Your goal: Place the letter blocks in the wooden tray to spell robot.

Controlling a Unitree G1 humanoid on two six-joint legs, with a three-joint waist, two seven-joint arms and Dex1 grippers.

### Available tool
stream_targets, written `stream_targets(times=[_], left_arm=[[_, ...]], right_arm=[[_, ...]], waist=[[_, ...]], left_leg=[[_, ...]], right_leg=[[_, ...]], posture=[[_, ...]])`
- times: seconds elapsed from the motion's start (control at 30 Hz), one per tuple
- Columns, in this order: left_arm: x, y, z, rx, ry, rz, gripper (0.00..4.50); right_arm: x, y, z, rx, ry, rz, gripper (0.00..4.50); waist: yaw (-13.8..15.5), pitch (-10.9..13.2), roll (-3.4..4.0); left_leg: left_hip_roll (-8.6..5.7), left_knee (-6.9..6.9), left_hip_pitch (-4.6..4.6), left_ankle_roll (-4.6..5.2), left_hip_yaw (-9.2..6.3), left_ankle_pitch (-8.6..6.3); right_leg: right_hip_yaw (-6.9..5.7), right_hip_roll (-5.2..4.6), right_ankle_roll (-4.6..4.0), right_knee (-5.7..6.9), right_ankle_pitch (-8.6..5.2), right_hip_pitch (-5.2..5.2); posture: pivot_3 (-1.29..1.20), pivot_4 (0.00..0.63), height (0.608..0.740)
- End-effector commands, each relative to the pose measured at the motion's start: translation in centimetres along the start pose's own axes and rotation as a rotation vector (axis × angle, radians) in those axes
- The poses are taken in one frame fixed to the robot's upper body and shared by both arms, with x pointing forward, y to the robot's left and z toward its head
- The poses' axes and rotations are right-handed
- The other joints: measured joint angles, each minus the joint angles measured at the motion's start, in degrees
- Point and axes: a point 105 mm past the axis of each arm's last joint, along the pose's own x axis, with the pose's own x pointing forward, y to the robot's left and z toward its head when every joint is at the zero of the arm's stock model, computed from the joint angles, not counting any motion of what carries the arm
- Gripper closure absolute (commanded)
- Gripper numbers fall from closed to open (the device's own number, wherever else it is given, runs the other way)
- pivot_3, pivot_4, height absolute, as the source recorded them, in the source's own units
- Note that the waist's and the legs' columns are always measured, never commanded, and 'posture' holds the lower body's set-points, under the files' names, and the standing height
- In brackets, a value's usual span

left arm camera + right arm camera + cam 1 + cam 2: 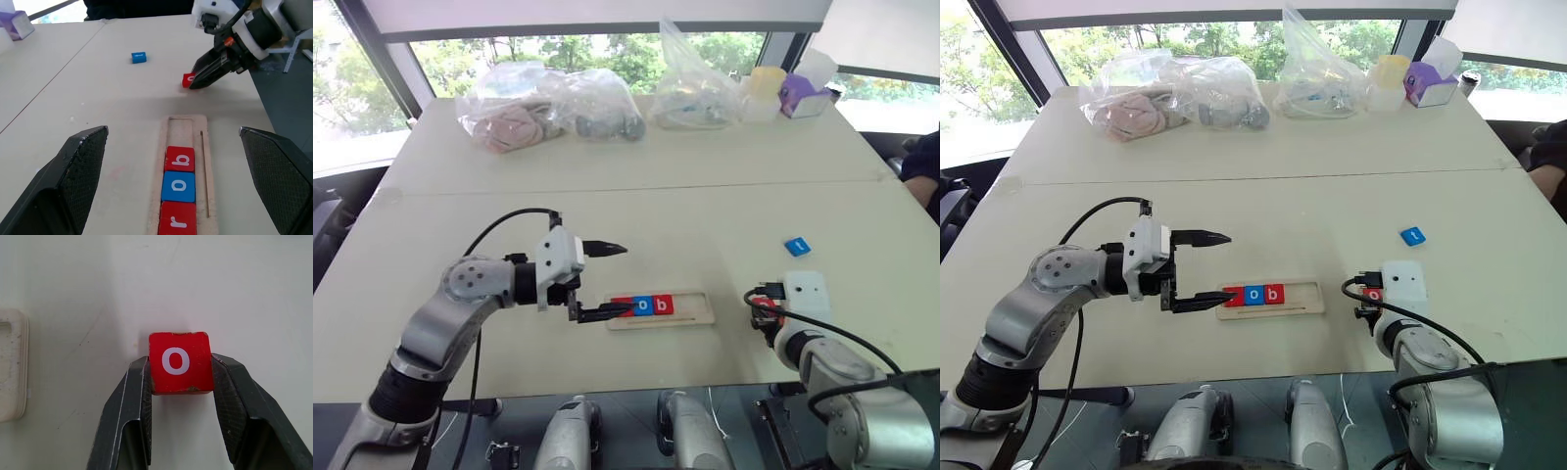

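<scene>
The tray [690, 315] lies on the tabletop [705, 215] near its front edge, long side running left to right. Three blocks fill its left part, touching one another: a red r [177, 221] at the left end, a blue o [178, 186] next, then a red b [180, 159]; the right part of the tray is bare wood. A second red o [180, 362] sits to the right of the tray, apart from it, pinched on two opposite sides between the fingers [131, 406] of the right tool [195, 84], which points forward and down; from these views I cannot tell whether that block rests on the tabletop or is lifted off it. A blue t [1412, 236] lies alone on the tabletop farther back and to the right, well apart from the tray. The left tool [617, 279] hangs at the tray's left end, pointing right, its two fingers spread wide and holding nothing; the lower finger [605, 313] reaches to the r block's end of the tray. At the far side of the tabletop stand clear plastic bags [548, 108] with soft things inside, a pale cup [764, 90] and a purple box [800, 98].
</scene>
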Motion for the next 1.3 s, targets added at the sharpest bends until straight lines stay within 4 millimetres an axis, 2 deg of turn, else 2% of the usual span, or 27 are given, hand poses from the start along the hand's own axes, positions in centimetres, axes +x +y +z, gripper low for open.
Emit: stream_targets(times=[0.03,0.2,0.4,0.43,0.5,0.63,0.77,0.83,0.93,1.0,1.17,1.3], left_arm=[[-0.1,0.0,0.7,0.038,-0.014,-0.006,0.0],[-0.1,-0.1,0.7,0.04,-0.012,-0.004,0.0],[-0.2,0.0,0.8,0.039,-0.012,0.004,0.0],[-0.2,0.0,0.8,0.039,-0.012,0.004,0.0],[-0.2,0.0,0.8,0.04,-0.013,0.005,0.0],[0.0,0.1,0.9,0.042,-0.016,0.006,0.0],[0.2,0.1,0.9,0.046,-0.026,0.001,0.0],[0.5,0.1,0.9,0.047,-0.033,0.0,0.0],[0.6,0.3,1.0,0.05,-0.038,0.001,0.0],[0.6,0.3,1.0,0.055,-0.036,0.001,0.0],[0.6,0.4,1.2,0.063,-0.037,0.005,0.0],[0.5,0.5,1.3,0.066,-0.038,0.009,0.0]], right_arm=[[0.2,-0.1,0.9,0.012,-0.04,-0.01,3.36],[0.6,0.8,1.3,0.007,-0.046,0.022,3.36],[0.6,1.0,1.2,-0.018,-0.029,0.063,0.19],[0.5,1.1,1.3,-0.023,-0.031,0.074,0.03],[0.1,1.1,1.8,-0.084,-0.039,0.123,0.03],[-1.6,1.8,3.9,-0.339,-0.098,0.387,0.03],[-2.6,0.7,4.7,-0.542,-0.128,0.647,0.03],[-2.3,-0.9,4.5,-0.617,-0.132,0.721,0.03],[-1.9,-2.0,4.9,-0.726,-0.23,0.83,0.03],[-0.9,-2.8,4.8,-0.805,-0.255,0.839,0.03],[1.4,-3.6,5.0,-0.895,-0.297,0.863,0.03],[2.8,-3.8,4.4,-0.951,-0.296,0.891,0.03]], waist=[[-0.02,0.0,0.0],[0.03,0.0,0.0],[-0.02,0.0,0.0],[-0.02,0.0,0.0],[-0.02,0.01,0.01],[0.04,0.03,-0.01],[0.27,0.05,-0.07],[0.34,0.06,-0.11],[0.13,0.09,-0.16],[0.05,0.09,-0.16],[0.06,0.1,-0.17],[0.41,0.1,-0.16]], left_leg=[[0.0,-0.01,0.0,0.0,0.0,0.0],[-0.01,0.01,0.01,0.01,0.01,0.01],[-0.01,0.0,0.0,0.01,0.01,0.0],[-0.01,0.0,0.0,0.01,0.01,0.0],[-0.01,0.0,0.0,0.01,0.0,0.0],[-0.04,0.02,0.0,0.01,0.0,0.0],[-0.03,0.0,0.01,0.02,-0.07,0.0],[-0.07,0.0,0.02,0.03,-0.15,-0.01],[-0.1,0.05,0.06,0.04,-0.13,-0.01],[-0.1,0.09,0.1,0.05,-0.09,0.0],[-0.09,0.1,0.22,0.05,-0.06,0.0],[-0.1,0.1,0.24,0.06,-0.04,0.0]], right_leg=[[0.0,0.0,0.0,0.0,0.0,0.0],[0.0,0.0,0.0,0.0,0.0,0.01],[0.0,0.0,0.0,-0.01,0.0,0.0],[0.0,0.0,0.0,-0.02,0.0,0.0],[0.0,0.0,0.01,0.0,0.0,0.0],[0.0,-0.04,0.03,-0.05,-0.02,0.04],[-0.07,-0.02,0.25,-0.1,-0.16,0.09],[-0.12,-0.01,0.28,-0.13,-0.19,0.18],[-0.11,0.0,0.29,-0.24,-0.19,0.31],[-0.09,0.01,0.29,-0.24,-0.19,0.34],[-0.07,0.01,0.27,-0.17,-0.17,0.4],[-0.07,0.03,0.12,-0.07,-0.08,0.4]], posture=[[0.0,0.15,0.74],[0.0,0.15,0.74],[0.0,0.15,0.74],[0.0,0.15,0.74],[0.0,0.15,0.74],[0.0,0.15,0.74],[0.0,0.15,0.74],[0.0,0.15,0.74],[0.0,0.15,0.74],[0.0,0.15,0.74],[0.0,0.15,0.74],[0.0,0.15,0.74]])
